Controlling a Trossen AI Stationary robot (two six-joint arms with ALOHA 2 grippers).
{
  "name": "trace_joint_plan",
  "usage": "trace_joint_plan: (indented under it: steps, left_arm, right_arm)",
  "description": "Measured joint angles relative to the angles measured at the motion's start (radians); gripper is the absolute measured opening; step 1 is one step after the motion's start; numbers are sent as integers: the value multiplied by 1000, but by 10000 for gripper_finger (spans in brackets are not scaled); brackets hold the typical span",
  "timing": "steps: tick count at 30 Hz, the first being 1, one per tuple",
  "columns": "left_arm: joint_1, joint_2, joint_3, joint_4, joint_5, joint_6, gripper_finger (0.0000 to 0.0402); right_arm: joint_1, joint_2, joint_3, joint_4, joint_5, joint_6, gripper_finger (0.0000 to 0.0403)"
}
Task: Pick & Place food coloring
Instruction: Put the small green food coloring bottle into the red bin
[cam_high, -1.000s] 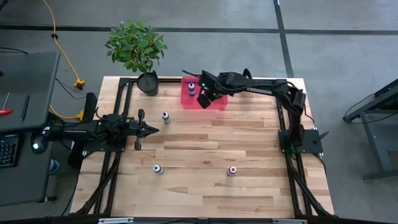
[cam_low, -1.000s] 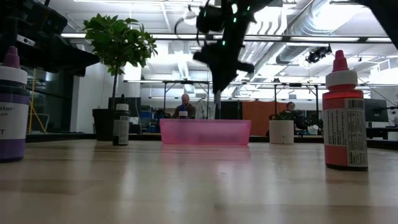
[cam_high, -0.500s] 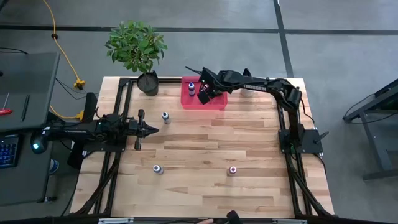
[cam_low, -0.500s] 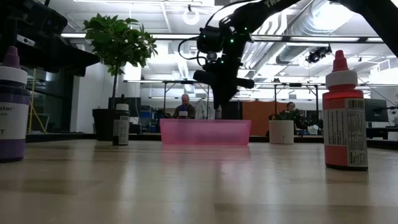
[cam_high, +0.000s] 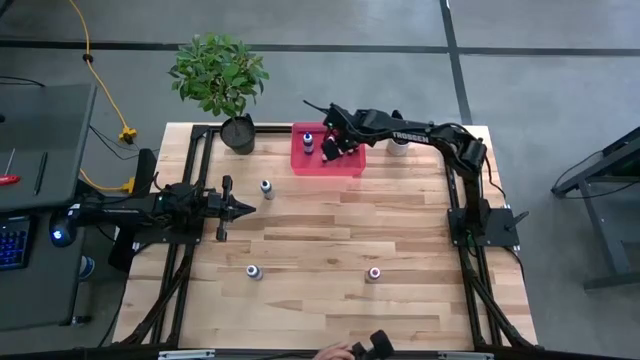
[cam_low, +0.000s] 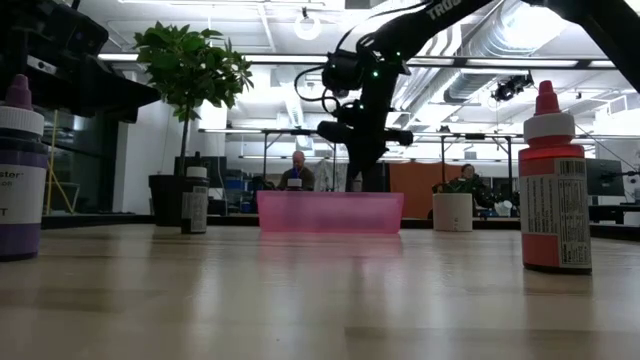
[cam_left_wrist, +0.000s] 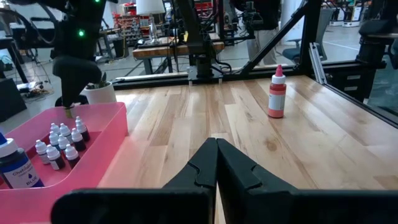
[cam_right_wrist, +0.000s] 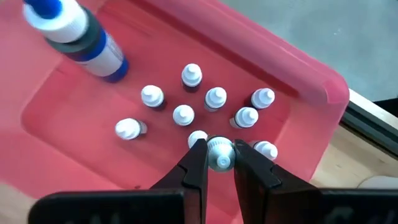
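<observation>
A: High view. Where are the arms, taking the pink bin (cam_high: 312, 163) as reference?

B: Right gripper (cam_high: 330, 152) is over the bin's middle, at the far edge of the table (cam_high: 400, 240). Left gripper (cam_high: 243, 209) waits well to the near-left of the bin, low over the wood. A large blue-tipped bottle (cam_high: 307, 141) stands in the bin. Three bottles sit outside it: one (cam_high: 266, 188) just near-left of the bin, two (cam_high: 254, 271) (cam_high: 374, 272) well apart from it toward the near edge. A potted plant (cam_high: 222, 78) stands just left of the bin.

A: Low view?

B: The right arm comes down into the bin (cam_low: 330, 212). A purple bottle (cam_low: 20, 180) and a red bottle (cam_low: 555, 190) stand near the camera, well in front of the bin. A small white pot (cam_low: 452, 211) sits right of the bin.

A: Left wrist view?

B: Left fingers (cam_left_wrist: 239, 171) are pressed together, nothing between them. A cluster of tiny bottles (cam_left_wrist: 61, 144) stands in the bin (cam_left_wrist: 115, 127). The red bottle (cam_left_wrist: 277, 93) is out on the wood.

A: Right wrist view?

B: The right gripper (cam_right_wrist: 219, 155) is clamped on the white cap of a tiny bottle (cam_right_wrist: 219, 153), inside the bin (cam_right_wrist: 68, 106) among the other tiny bottles (cam_right_wrist: 184, 114). The large blue bottle (cam_right_wrist: 84, 37) stands apart from them.
</observation>
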Motion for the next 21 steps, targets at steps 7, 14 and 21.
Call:
trace_joint_plan:
  steps: [7,14,21]
  left_arm:
    - [0,0,0,0,0,0,0]
    - [0,0,0,0,0,0,0]
    - [0,0,0,0,0,0,0]
  right_arm:
    - [-19,-2,-65,88,-31,6,46]
    - [-32,0,-119,163,-50,7,46]
    - [-40,-1,-124,172,-39,0,46]
